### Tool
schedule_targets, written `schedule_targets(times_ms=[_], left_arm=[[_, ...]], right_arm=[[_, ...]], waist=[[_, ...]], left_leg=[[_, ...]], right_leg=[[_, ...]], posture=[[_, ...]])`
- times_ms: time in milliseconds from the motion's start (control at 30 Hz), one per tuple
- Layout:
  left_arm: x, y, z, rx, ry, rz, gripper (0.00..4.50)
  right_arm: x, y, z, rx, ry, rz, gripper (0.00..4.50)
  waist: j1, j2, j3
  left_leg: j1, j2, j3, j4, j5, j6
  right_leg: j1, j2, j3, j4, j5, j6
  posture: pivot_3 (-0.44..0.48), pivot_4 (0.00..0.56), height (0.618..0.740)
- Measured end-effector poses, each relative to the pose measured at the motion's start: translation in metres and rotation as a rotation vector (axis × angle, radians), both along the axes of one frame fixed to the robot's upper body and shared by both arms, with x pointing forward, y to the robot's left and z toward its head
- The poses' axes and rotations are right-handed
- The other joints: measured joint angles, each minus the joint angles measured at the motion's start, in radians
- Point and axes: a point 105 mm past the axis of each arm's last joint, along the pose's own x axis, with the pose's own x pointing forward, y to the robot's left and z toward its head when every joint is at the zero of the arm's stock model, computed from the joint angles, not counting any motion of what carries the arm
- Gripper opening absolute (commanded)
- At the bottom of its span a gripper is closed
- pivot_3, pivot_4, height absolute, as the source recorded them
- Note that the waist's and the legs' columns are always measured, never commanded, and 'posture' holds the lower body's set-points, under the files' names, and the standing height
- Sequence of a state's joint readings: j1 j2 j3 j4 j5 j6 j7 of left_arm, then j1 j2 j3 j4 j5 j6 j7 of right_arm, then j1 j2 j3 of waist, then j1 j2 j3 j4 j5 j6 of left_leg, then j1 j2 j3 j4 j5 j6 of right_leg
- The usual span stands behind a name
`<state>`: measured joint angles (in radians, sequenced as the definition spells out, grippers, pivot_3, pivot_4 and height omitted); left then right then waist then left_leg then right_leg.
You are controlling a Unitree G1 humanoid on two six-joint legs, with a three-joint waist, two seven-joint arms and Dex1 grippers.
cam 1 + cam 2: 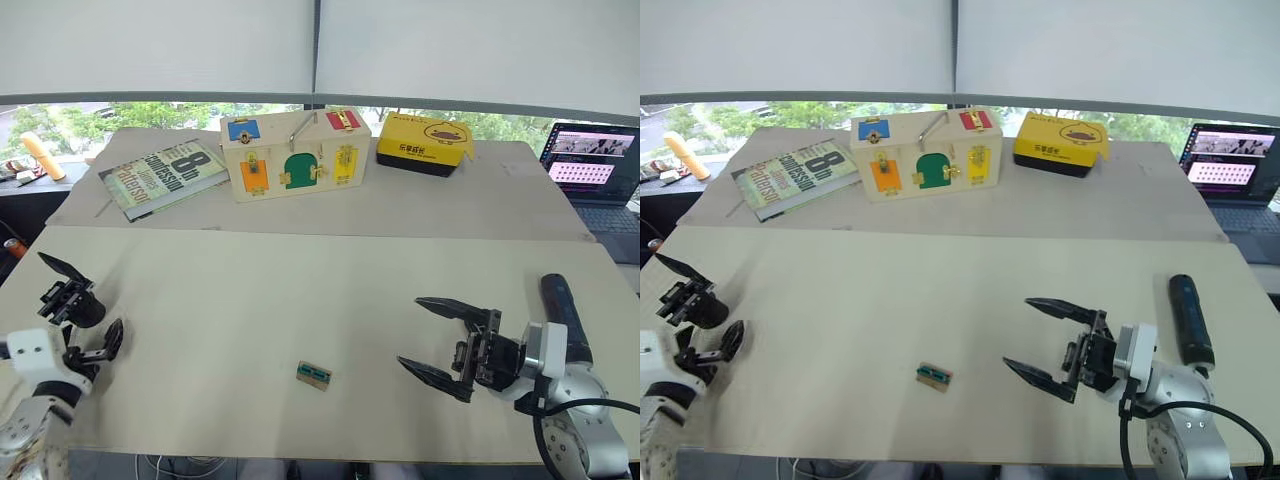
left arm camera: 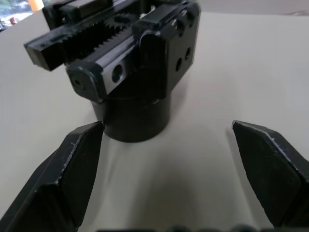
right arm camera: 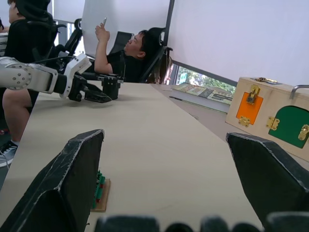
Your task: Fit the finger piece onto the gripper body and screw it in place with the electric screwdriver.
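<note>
At the far left of the counter, the left gripper is hovering with its jaws spread wide and holding nothing. The gripper body is sitting upright on the counter just beyond those open fingers, one black pointed finger sticking up and outward from it; in the left wrist view its toothed rack and round base are lying just beyond the fingertips, one of which looks to be almost touching the base.

Further back, a book is lying on the rear counter, and beside it a wooden latch box with coloured doors is standing, then a yellow box.

Toward the front middle, a small green-and-tan block is lying flat, apart from both arms.

To its right, the right gripper is pointing leftward well above the counter, jaws wide open and empty. The electric screwdriver is lying on the counter just beyond the right wrist, near the right edge. A laptop is sitting open at the far right. The right wrist view is also showing people seated beyond the counter.
</note>
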<state>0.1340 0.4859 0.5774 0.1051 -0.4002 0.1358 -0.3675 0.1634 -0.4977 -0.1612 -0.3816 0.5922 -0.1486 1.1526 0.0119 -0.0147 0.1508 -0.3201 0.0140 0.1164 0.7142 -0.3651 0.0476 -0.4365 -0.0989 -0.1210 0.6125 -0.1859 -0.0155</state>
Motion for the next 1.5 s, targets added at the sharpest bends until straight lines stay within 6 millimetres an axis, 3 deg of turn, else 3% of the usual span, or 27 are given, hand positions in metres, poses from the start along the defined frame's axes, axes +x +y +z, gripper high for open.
schedule_targets(times_ms=[400,467,600,767,867,1067,1133,1200,1333,1500], left_arm=[[0.030,0.011,0.002,0.059,0.001,0.055,4.50],[0.032,0.012,0.002,0.060,-0.002,0.051,3.93],[0.031,0.017,0.002,0.072,-0.002,0.055,2.35],[0.034,0.009,0.002,0.033,-0.075,0.041,2.36],[0.047,-0.024,0.009,-0.018,-0.158,-0.070,2.36],[0.070,-0.137,0.051,0.000,-0.291,-0.508,2.36],[0.069,-0.167,0.054,0.021,-0.287,-0.624,2.36],[0.066,-0.203,0.045,0.032,-0.256,-0.758,2.36],[0.057,-0.253,0.025,0.046,-0.189,-0.938,2.36],[0.054,-0.279,0.000,0.071,-0.106,-1.037,2.36]], right_arm=[[-0.002,-0.004,-0.005,-0.008,-0.009,-0.043,4.47],[-0.003,-0.005,-0.007,-0.007,0.001,-0.050,4.50],[-0.004,-0.006,-0.009,-0.008,0.004,-0.064,4.50],[-0.007,-0.009,-0.013,-0.016,0.026,-0.082,4.50],[-0.009,-0.010,-0.013,-0.035,0.029,-0.081,4.50],[-0.018,-0.014,-0.010,-0.071,0.024,-0.091,4.50],[-0.019,-0.015,-0.010,-0.077,0.027,-0.095,4.50],[-0.019,-0.016,-0.010,-0.073,0.030,-0.107,4.50],[-0.019,-0.014,-0.006,-0.068,0.018,-0.117,4.50],[-0.022,-0.015,-0.009,-0.071,0.035,-0.130,4.50]], waist=[[0.000,0.001,0.000],[0.000,0.001,0.000],[0.000,0.002,-0.001],[0.005,0.001,-0.001],[0.015,-0.001,0.001],[0.019,-0.007,0.003],[0.010,-0.007,0.003],[0.002,-0.006,0.003],[-0.001,-0.006,0.003],[0.003,-0.004,0.003]], left_leg=[[0.001,0.000,0.000,0.000,0.001,-0.003],[0.001,0.000,0.000,0.000,0.002,-0.003],[0.002,0.000,0.000,0.000,0.002,-0.003],[0.001,0.000,-0.001,0.000,0.002,-0.003],[-0.001,-0.001,-0.001,0.001,0.002,-0.003],[-0.002,-0.002,-0.001,0.001,0.002,-0.002],[0.000,-0.001,0.000,0.000,0.002,-0.002],[0.000,0.000,0.000,0.000,0.002,-0.003],[0.000,0.001,0.000,0.000,0.002,-0.004],[0.000,0.001,-0.001,0.001,0.003,-0.004]], right_leg=[[0.000,0.000,0.000,0.002,0.000,-0.001],[0.000,0.000,0.000,0.002,0.000,-0.001],[0.000,-0.001,0.000,0.003,0.001,-0.001],[0.000,-0.009,-0.001,0.002,0.001,-0.001],[0.000,-0.009,-0.003,0.001,0.002,0.000],[0.000,-0.003,-0.002,-0.001,0.002,0.001],[0.001,0.000,0.000,-0.001,0.002,0.000],[0.001,0.003,0.001,-0.001,0.002,0.000],[0.001,0.005,0.002,0.000,0.002,-0.001],[0.001,0.004,0.003,0.000,0.002,-0.001]], posture=[[0.000,0.150,0.740],[0.000,0.150,0.740],[0.000,0.150,0.740],[0.000,0.150,0.740],[0.000,0.150,0.740],[0.000,0.150,0.740],[0.000,0.150,0.740],[0.000,0.150,0.740],[0.000,0.150,0.740],[0.000,0.150,0.740]])
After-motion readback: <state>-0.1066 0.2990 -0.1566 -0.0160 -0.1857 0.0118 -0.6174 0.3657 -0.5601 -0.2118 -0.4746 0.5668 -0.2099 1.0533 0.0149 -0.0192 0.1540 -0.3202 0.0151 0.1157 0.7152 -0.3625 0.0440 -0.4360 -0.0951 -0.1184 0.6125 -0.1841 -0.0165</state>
